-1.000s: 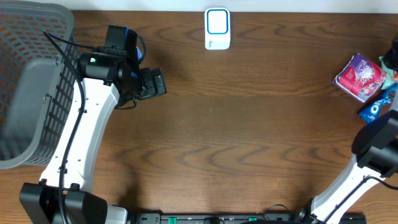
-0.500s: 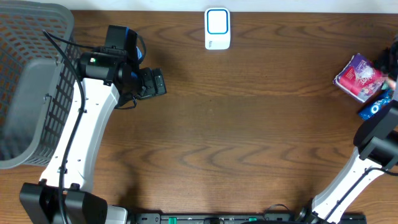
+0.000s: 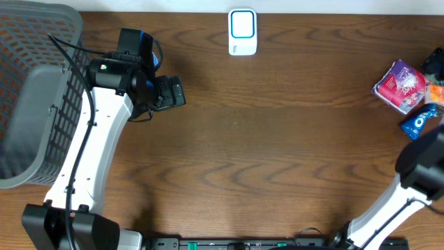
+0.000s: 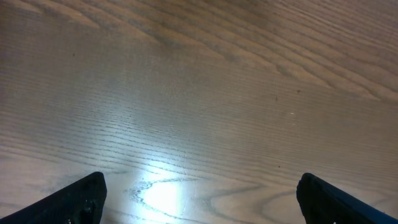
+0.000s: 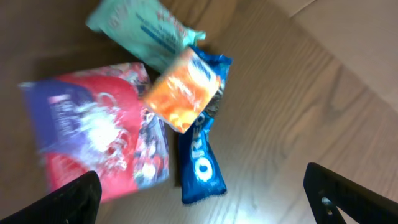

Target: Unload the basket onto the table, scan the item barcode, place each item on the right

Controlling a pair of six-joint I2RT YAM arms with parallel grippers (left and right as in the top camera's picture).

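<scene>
Though partial overhead, orange packet [image 5: 181,89] (wrist-clear)

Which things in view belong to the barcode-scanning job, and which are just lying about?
Job in hand:
white scanner
items to scan: orange packet, Oreo pack, teal pouch, pink-and-purple packet

Lying about:
grey mesh basket, possibly meant for scanned items

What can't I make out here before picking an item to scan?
- Barcodes: none legible; right wrist view is blurred, worst on the pink packet.
- Mint packet: cut by that view's top edge.
- Oreo pack: upper part partly hidden under the orange packet.
- Overhead: these packets sit tiny at the right edge, partly cut off.
</scene>
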